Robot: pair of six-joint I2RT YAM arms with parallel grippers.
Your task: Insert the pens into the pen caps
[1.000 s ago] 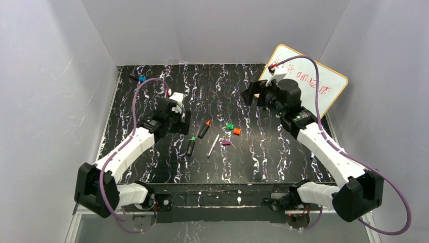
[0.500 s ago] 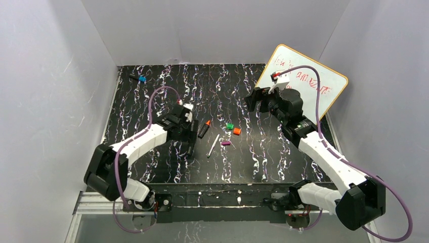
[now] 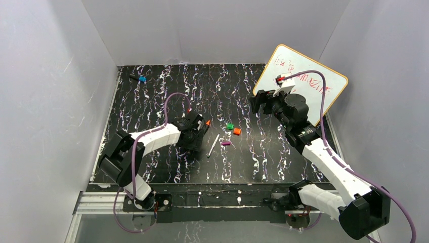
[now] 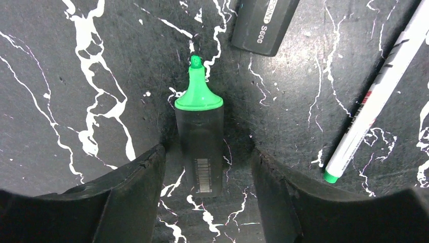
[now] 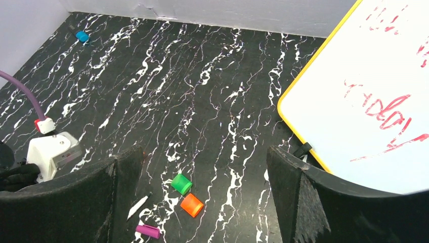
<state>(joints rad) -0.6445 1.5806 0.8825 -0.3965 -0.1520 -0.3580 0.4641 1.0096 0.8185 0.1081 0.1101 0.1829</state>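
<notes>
A stubby black marker with a bright green tip point(image 4: 200, 126) is lying flat on the black marbled table point(image 4: 76, 76), and everything here is being placed from it. The left gripper point(image 4: 207, 152) is hanging directly over it, fingers spread wide, one on each side of the barrel, neither seeming to touch it. Just beyond its tip the butt of the orange-tipped black marker point(image 4: 263, 20) is lying, and a thin white pen point(image 4: 377, 96) is lying near its other side. Past that pen, farther from the marker, the small green cap point(image 5: 180, 183), orange cap point(image 5: 191, 205) and purple cap point(image 5: 147, 231) are sitting close together. The right gripper point(image 5: 202, 152) is hovering well apart, also spread and gripping nothing. A lopsided squeeze would probably roll or swivel the marker, possibly knocking its orange-tipped neighbour.
</notes>
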